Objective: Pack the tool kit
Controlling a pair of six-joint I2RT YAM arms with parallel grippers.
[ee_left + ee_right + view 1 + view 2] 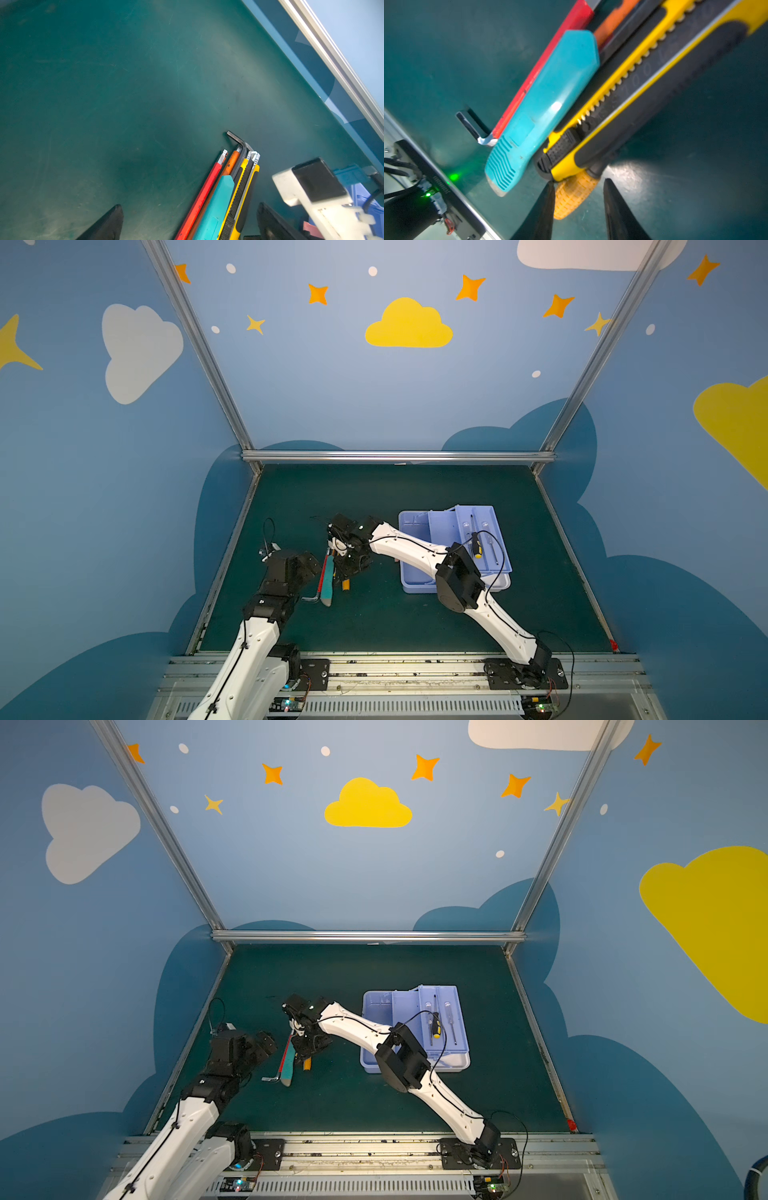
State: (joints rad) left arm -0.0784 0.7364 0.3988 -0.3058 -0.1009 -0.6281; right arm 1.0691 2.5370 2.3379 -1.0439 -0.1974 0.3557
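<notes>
Reaching arm, top views: right hand [351, 568] crosses the middle and hangs over the tools [329, 580] bundled on the desk [374, 626]; left hand [307, 568] sits just beside them, leftward
Box, top views: box [415, 587] lies open to the bundle's right, apart from it, with a screwdriver [477, 545] in its tray
Left wrist: left hand [190, 205] spread wide, holding nothing; hex key [236, 141], cutter [218, 203] and knife [243, 187] lie parallel, touching
Right wrist: right hand [577, 207] part spread, straddling the orange handle [571, 195] end-on, not yet pinching; the long axis runs slantwise away from it, to the right
Room: yellow cutter's butt overlies the handle, so likely tight for one finger; desk flat, scuffed
</notes>
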